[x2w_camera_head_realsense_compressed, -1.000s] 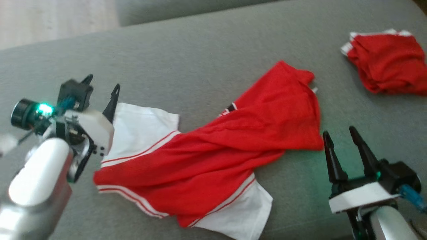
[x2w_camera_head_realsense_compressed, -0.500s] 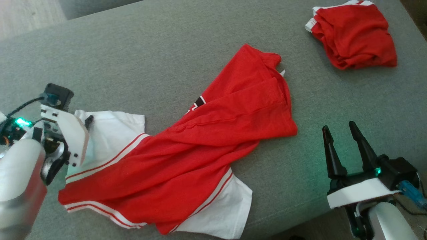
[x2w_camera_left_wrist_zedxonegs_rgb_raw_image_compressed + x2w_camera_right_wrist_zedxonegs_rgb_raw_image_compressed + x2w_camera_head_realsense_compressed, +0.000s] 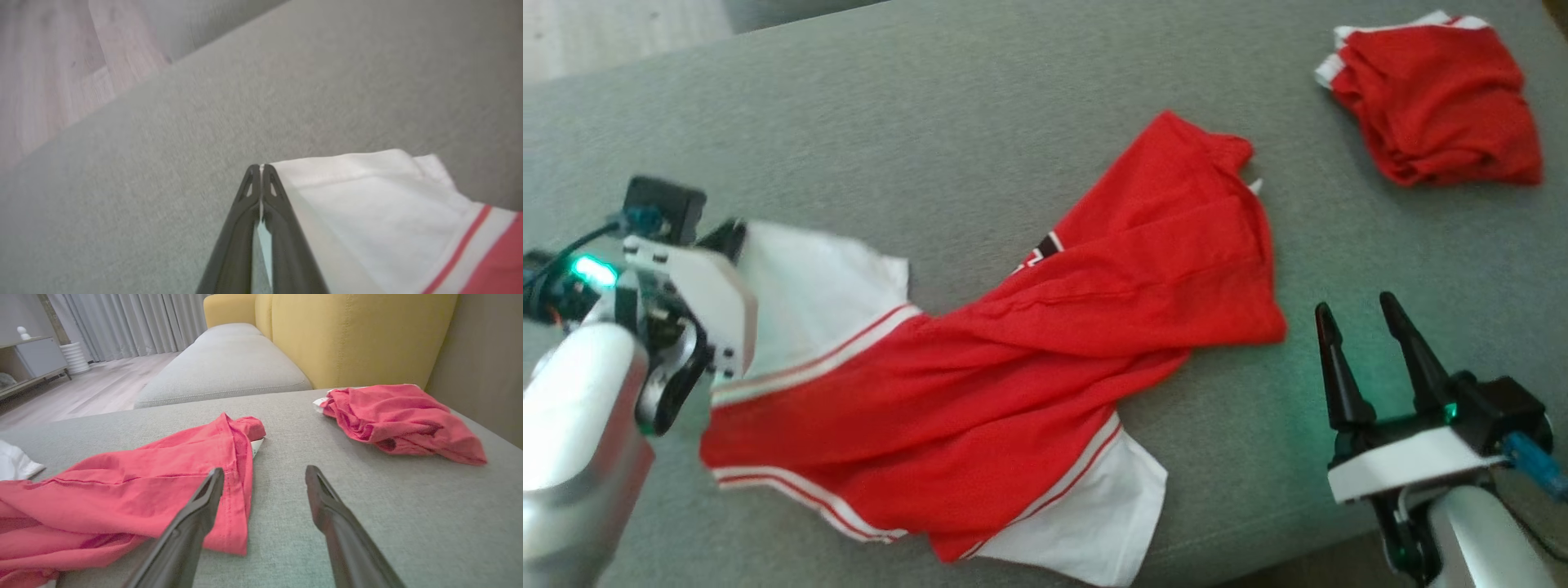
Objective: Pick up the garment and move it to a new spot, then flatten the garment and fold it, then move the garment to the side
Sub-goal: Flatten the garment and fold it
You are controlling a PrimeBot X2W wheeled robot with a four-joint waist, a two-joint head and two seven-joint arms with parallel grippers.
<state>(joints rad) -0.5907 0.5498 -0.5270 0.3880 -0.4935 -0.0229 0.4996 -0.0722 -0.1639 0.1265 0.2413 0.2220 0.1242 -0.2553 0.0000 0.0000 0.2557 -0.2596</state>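
Head view: a red knit garment with white, red-striped sleeves (image 3: 1013, 384) lies twisted and rumpled across the middle of a grey woven-fabric sofa seat (image 3: 931, 122), running from lower left to upper right. The left gripper (image 3: 731, 237) sits at the far white sleeve on the left, its dark fingers mostly hidden behind its pale housing. The right gripper (image 3: 1356, 306) stands at the lower right with its fingers spread, just clear of the garment's red hem. A crumpled red cloth with white trim (image 3: 1437, 98) lies well apart at the upper right.

Left wrist view: the left gripper (image 3: 260, 166) has its fingers pressed together, pinching the edge of the garment's white sleeve (image 3: 367, 204) just above the sofa seat (image 3: 163, 163). Pale wooden floor (image 3: 49, 73) shows beyond.

Right wrist view: the right gripper (image 3: 264, 470) is spread and empty, its left finger overlapping the garment's (image 3: 143, 477) red hem in the picture. The crumpled red cloth (image 3: 400, 420) rests ahead on the right, before a yellow upholstered backrest (image 3: 347, 335)
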